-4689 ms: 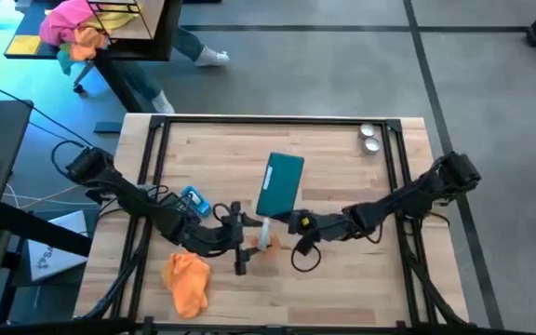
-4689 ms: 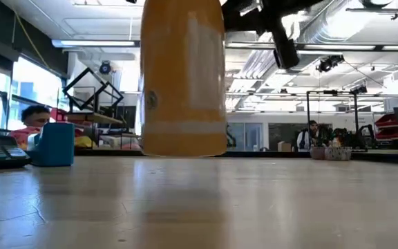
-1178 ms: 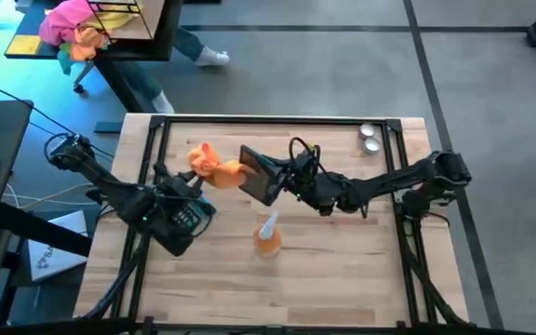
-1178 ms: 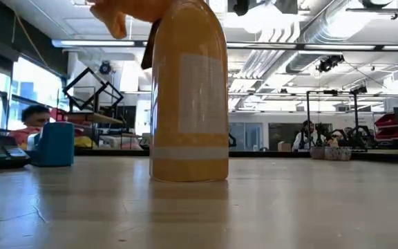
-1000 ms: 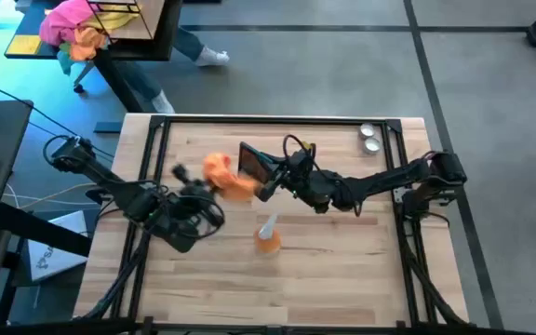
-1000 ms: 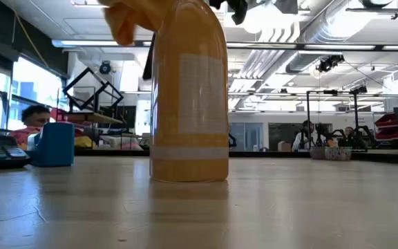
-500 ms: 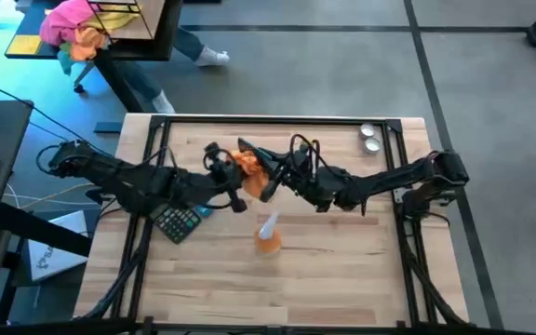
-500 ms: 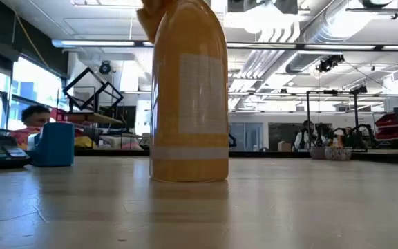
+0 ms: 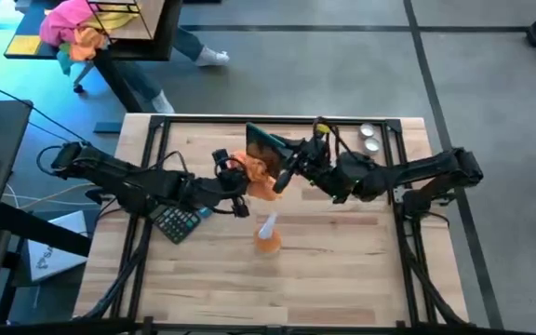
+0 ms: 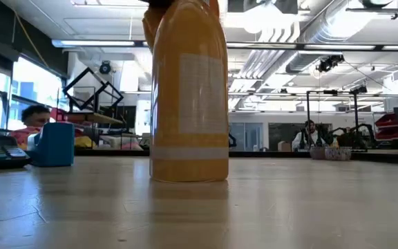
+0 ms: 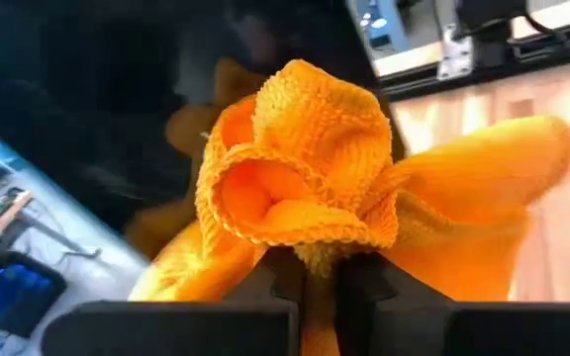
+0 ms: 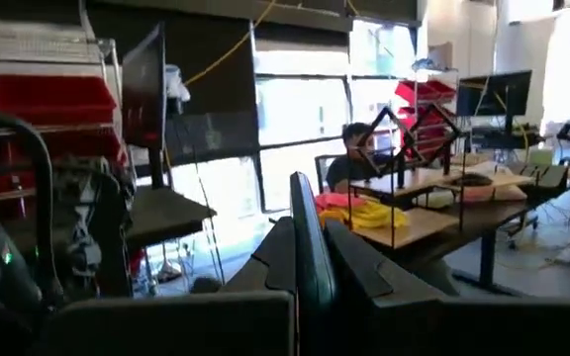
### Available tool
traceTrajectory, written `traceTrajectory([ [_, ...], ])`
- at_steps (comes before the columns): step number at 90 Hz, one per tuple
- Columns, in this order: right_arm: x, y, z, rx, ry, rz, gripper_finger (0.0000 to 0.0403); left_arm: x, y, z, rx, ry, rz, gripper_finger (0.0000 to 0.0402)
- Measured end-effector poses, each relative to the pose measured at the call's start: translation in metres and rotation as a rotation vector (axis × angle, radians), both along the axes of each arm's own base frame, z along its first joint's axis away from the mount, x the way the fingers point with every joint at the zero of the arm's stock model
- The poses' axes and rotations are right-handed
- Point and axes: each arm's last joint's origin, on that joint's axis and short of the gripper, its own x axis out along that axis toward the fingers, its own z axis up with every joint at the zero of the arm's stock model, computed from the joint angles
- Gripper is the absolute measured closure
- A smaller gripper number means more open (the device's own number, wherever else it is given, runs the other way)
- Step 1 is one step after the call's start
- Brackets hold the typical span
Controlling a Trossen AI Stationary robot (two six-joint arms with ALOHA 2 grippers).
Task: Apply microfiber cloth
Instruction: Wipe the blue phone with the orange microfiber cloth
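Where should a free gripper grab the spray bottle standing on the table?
Take the spray bottle by its wide straight-sided body, coming in level from the side. It stands upright and alone on the table; the narrow nozzle on top looks like a poorer hold.

A robotics lab or workshop: exposed ceiling ducts point(image 10: 323, 31), red storage bins point(image 12: 43, 99), a seated person point(image 10: 311, 135) at distant desks (beyond the wooden bench point(image 9: 342, 270)), and a concrete floor point(image 9: 342, 65).

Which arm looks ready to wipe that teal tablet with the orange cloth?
The left: its fingers pinch the microfiber cloth right against the tablet, which the right gripper holds up.
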Motion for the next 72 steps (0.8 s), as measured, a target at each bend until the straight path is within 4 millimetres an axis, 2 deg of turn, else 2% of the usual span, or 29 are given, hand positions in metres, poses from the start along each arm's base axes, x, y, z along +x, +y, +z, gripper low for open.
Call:
traceTrajectory([
  [20,0.015,0.005,-0.043,0.127,0.207,0.075,0.0402,-0.027,-0.002,0.023,-0.006,-0.092,0.042,0.0396],
  [31,0.022,0.011,-0.057,0.134,0.242,0.109,0.0402,-0.034,-0.004,0.030,-0.026,-0.117,0.013,0.0396],
  [40,0.022,0.010,-0.046,0.087,0.186,0.114,0.0402,-0.034,-0.005,0.031,-0.047,-0.134,-0.022,0.0396],
  [60,0.002,0.006,0.000,-0.027,-0.028,0.107,0.0402,-0.020,-0.002,0.013,-0.066,-0.056,-0.084,0.0396],
  [72,-0.003,0.005,0.007,-0.043,-0.052,0.091,0.0402,-0.010,-0.006,0.011,-0.103,-0.090,-0.150,0.0396],
])
